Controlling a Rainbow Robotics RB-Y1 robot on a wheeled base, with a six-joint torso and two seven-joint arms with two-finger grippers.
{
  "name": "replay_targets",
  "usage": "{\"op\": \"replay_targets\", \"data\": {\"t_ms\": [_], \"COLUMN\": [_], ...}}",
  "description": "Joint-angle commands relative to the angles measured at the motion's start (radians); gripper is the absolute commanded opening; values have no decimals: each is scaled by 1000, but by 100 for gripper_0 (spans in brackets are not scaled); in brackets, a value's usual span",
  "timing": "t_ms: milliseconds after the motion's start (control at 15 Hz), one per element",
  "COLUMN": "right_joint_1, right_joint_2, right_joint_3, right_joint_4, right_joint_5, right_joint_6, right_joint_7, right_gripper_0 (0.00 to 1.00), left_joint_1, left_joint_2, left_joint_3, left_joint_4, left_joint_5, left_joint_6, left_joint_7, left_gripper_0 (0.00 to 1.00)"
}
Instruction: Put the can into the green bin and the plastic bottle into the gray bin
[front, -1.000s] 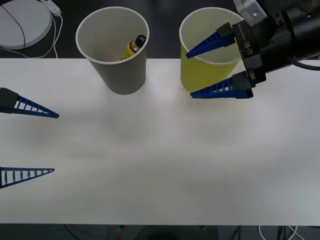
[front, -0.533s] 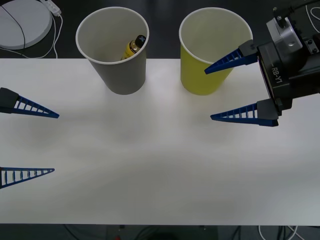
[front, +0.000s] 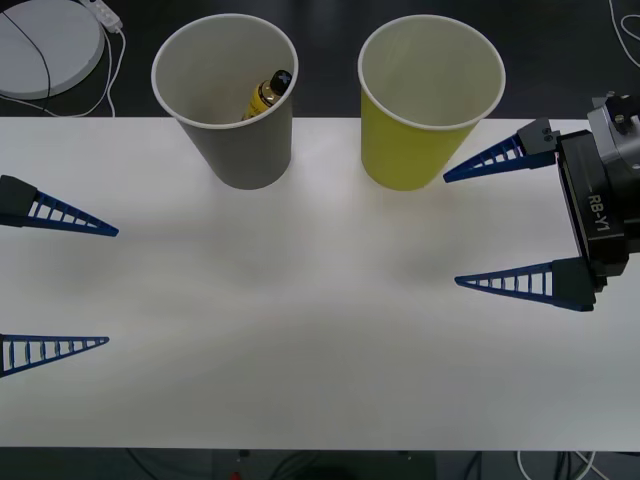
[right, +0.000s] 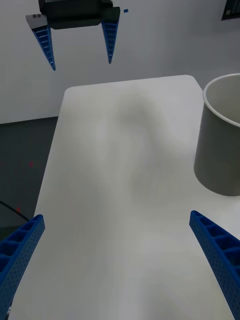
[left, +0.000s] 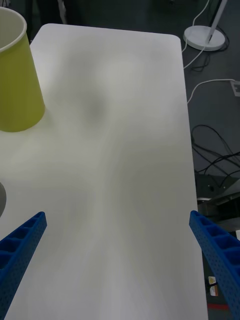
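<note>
While right hand gapes wide, empty, its housing reads "RB-Y1".

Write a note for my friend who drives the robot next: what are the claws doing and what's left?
Left claw: open, empty, at the white table's left edge.
Right claw: open, empty, beside the tall yellow-green paper cup.
Small yellow plastic bottle with black cap: inside the tall gray paper cup, done.
Can: unseen; check inside the yellow-green cup.

plastic bottle mostly hidden inside gray bin, only cap and neck show; green bin contents can't tell.
</note>
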Motion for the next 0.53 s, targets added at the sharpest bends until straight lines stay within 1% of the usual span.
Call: {"op": "replay_targets", "data": {"t_ms": [67,533], "right_joint_1": [79,135], "right_joint_2": [0,2], "right_joint_3": [-55,-75], "right_joint_4": [-28,-32], "right_joint_5": [2,2], "right_joint_6": [0,0], "right_joint_7": [34,87], "right_gripper_0": [100,100], "left_joint_1": [0,0], "left_joint_2": [0,0], "left_joint_3": [0,0], "left_joint_4": [0,0], "left_joint_5": [0,0], "left_joint_6": [0,0], "left_joint_7": [0,0], "left_gripper_0": [100,100]}}
